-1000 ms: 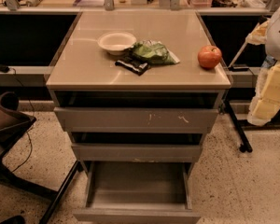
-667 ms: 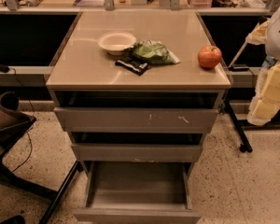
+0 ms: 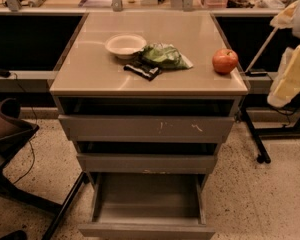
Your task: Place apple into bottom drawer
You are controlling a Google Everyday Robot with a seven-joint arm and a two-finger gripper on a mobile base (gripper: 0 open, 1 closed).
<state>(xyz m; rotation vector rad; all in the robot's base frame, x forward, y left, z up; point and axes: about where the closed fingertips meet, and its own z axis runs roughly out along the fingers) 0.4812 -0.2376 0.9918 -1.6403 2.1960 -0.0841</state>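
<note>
Only the arm is seen to have shifted since 1 second ago. The small round red-orange apple is still found at the 3 o'clock edge of the beige flat worktop, well apart from the white shallow bowl, the crumpled green bag and the black flat packet grouped towards 11 o'clock.

The grey metal bottom drawer is pulled well out at 6 o'clock, and nothing is seen in its tray.

The gripper is only partly caught in the camera view. Its open, yellowish fingers are seen at the 3 o'clock border, beside the apple's end of the worktop.

The task is judged to be at its start: the drawer is ready, and the apple is yet to be grasped.
</note>
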